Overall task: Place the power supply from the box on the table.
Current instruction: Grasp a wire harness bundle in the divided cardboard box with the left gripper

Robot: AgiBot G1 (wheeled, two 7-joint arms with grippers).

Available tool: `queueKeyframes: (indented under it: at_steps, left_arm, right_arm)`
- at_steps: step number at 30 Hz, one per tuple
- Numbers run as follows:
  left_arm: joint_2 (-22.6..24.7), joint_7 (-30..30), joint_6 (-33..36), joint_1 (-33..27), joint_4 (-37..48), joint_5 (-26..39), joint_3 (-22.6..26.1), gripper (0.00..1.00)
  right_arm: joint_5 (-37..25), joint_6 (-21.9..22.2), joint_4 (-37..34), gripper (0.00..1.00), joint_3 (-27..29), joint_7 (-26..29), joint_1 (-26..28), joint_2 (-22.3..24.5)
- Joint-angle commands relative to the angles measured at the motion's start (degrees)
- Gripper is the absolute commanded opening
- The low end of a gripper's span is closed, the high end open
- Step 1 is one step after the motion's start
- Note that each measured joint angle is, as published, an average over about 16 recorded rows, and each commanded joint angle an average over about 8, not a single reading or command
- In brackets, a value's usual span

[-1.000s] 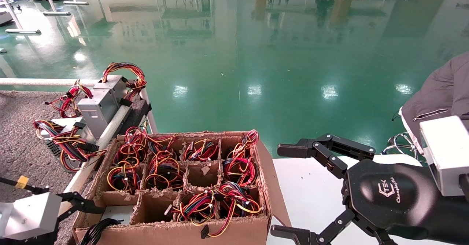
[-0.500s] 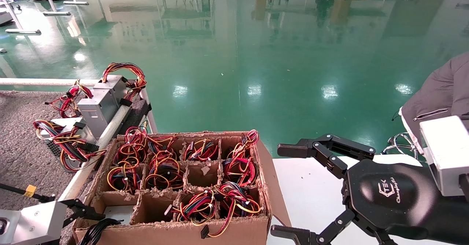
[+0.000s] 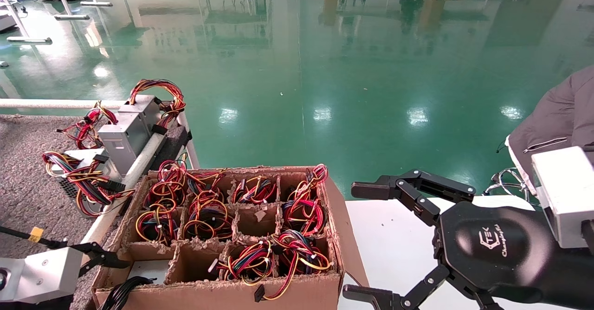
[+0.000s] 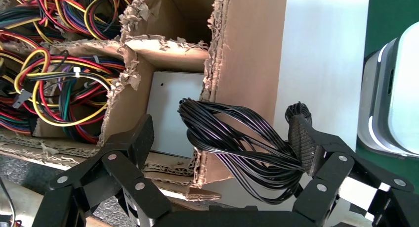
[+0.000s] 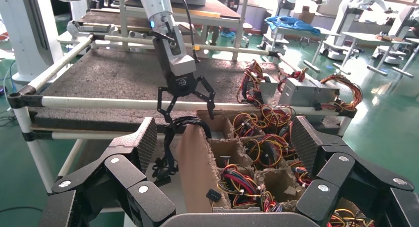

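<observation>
Head view: my left gripper (image 3: 109,259) sits at the near-left corner of the box (image 3: 287,293), just over the corner cell. Fingers look spread, nothing between them. The power supply (image 3: 144,270) is down in that cell: pale top face visible, and its black cable bundle (image 3: 123,291) spills over the near wall. The table (image 3: 28,194), the rough grey one with the white tube rail (image 3: 125,184), is directly left of the box. Three other PSUs (image 3: 123,133) with coloured wires already sit at its far-right part. Right gripper (image 3: 366,240) is parked over the white tabletop (image 3: 394,249) right of the box, wide open, empty.

Left wrist view: fingers (image 4: 141,138) wide apart, straddling the cell. One pad is by the ragged partition, the other outside the carton wall. The black cables loop up between them, not clamped. Unit's white face (image 4: 173,113) is below, deeper in.

Right wrist view: confirms left gripper (image 5: 185,101) hanging open above the corner cell, cables arching up under it. Right gripper's own fingers are open too.

My read: pre-grasp stage, nothing lifted yet. Next I'd need to descend and close on the unit body or the bundle. The cell walls are tight and torn, so there's little side room; lift should go straight up. Then the rail edge has to be cleared going left. Near-left table area looks open for the drop.
</observation>
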Motion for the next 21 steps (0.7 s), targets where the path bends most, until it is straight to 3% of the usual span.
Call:
queueKeyframes:
  at_steps: [1,21]
  left_arm:
    - [0.1,0.2,-0.2,0.0,0.0,0.2,0.0,0.0]
    - [0.5,1.6,-0.4,0.4,-0.6,-0.3,-0.2,0.0]
  right_arm:
    - [0.0,0.0,0.0,1.0,0.0,0.0,0.0,0.0]
    - [0.0,0.0,0.0,1.0,0.0,0.0,0.0,0.0]
